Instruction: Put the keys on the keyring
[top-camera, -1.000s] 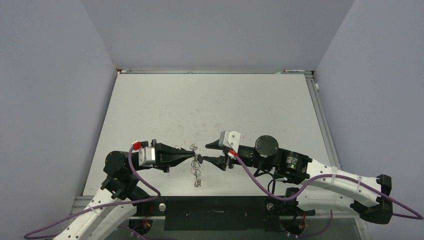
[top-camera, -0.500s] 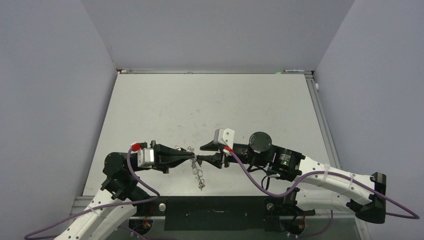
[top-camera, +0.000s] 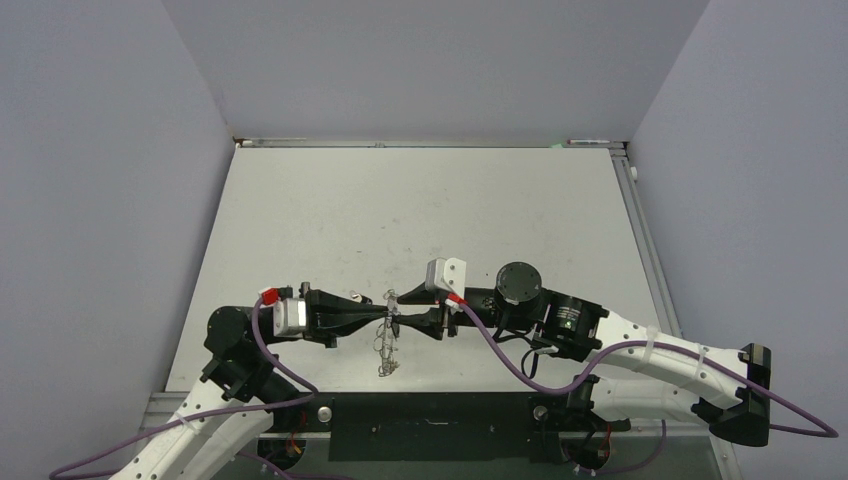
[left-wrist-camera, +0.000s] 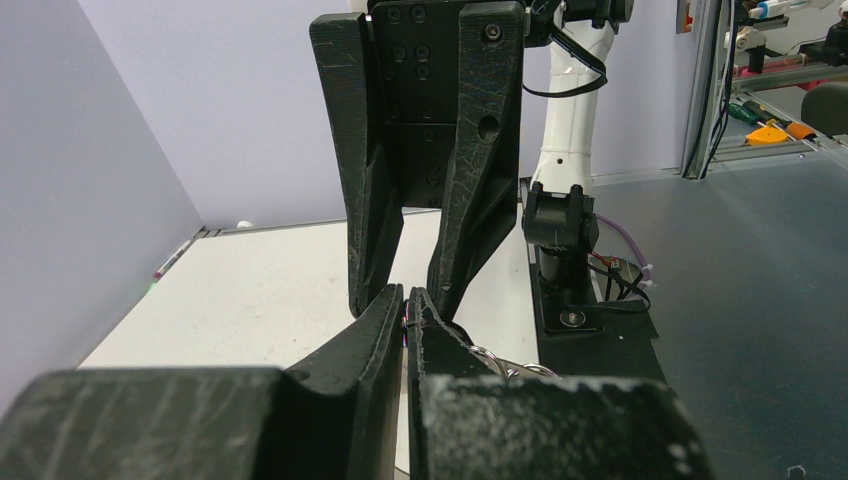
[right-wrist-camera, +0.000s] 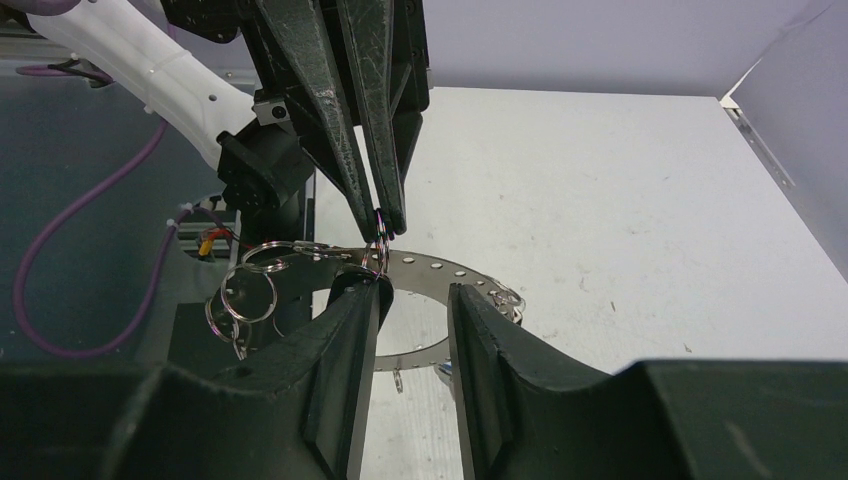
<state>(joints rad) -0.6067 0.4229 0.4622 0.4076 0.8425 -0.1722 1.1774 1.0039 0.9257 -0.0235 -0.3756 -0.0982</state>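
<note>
keyring (right-wrist-camera: 440, 270) strung near-far between both arms; left claw (left-wrist-camera: 405, 310) pinched shut, likely on its rim; right claw (right-wrist-camera: 415, 292) parted, empty.

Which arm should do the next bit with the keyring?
Right, probably. The left gripper is shut on the keyring, busy holding it; the right gripper is open and close beside it.
</note>
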